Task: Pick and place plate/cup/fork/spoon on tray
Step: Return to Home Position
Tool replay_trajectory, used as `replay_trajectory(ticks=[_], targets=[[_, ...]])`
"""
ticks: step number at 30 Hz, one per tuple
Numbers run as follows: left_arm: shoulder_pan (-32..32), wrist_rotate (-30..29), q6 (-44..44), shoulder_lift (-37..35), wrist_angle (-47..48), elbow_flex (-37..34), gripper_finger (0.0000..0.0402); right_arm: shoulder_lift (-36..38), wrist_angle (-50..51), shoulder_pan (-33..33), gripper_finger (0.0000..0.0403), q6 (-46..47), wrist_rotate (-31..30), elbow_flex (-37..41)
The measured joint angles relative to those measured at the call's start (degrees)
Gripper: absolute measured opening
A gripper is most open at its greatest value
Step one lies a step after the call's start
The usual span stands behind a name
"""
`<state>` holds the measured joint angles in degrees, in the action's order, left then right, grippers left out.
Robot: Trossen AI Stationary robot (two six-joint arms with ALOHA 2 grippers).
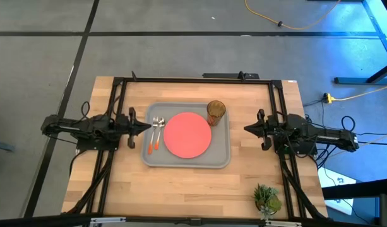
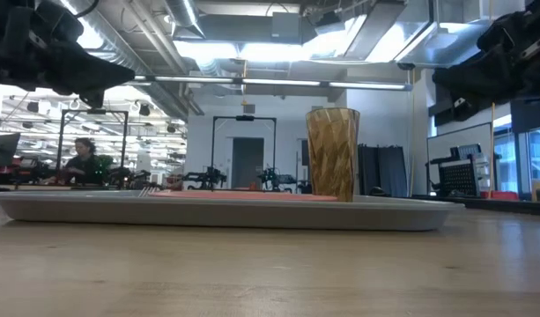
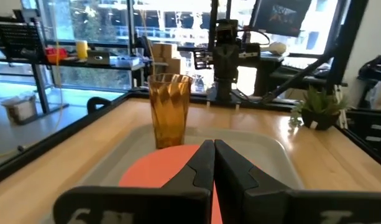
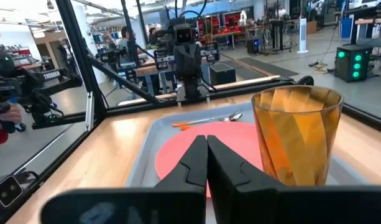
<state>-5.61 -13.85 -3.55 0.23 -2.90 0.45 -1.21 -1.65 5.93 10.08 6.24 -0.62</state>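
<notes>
- Tray (image 1: 180, 161): lies at the middle of the wooden surface (image 1: 180, 192), between the two arms, where either arm can reach it.
- Plate (image 1: 187, 135): rests flat on the tray's centre, the only area wide enough to take it.
- Cup (image 1: 216, 112): stands upright in the tray's far right corner, just beside the plate's edge and well apart from the utensils. Standing on its base, it is judged stable.
- Fork (image 1: 152, 135) and spoon (image 1: 159, 132): lie side by side along the tray's left edge, just beside the plate. Their silver heads point to the far side and their orange handles to the near side. The one nearer the plate appears to be the spoon, though this is not certain.
- Stage of the task (judgement): all four items rest on the tray, so placing appears complete. The level, raised arms suit a parking pose.
- Left claw (image 1: 147, 127): raised above the tray's left rim, near the utensils, pointing inward. Its fingers are pressed together with nothing between them, and it touches no item.
- Right claw (image 1: 246, 129): raised just outside the tray's right rim, pointing inward. Its fingers are likewise closed together and empty.
- Small green plant (image 1: 267, 198): stands at the near right corner of the surface, well apart from the tray.
</notes>
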Motion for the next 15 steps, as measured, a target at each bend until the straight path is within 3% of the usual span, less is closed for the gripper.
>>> replay_trajectory(ticks=[6,15], targets=[[0.0,6.1,0.9,0.1,1.0,0.0,0.0000,-0.3,-0.1,0.0,0.0005,-0.9,-0.5,0.0],[0.0,7.1,-0.3,0.1,1.1,0.0,0.0000,-0.3,-0.1,0.0,0.0005,0.3,-0.6,0.0]])
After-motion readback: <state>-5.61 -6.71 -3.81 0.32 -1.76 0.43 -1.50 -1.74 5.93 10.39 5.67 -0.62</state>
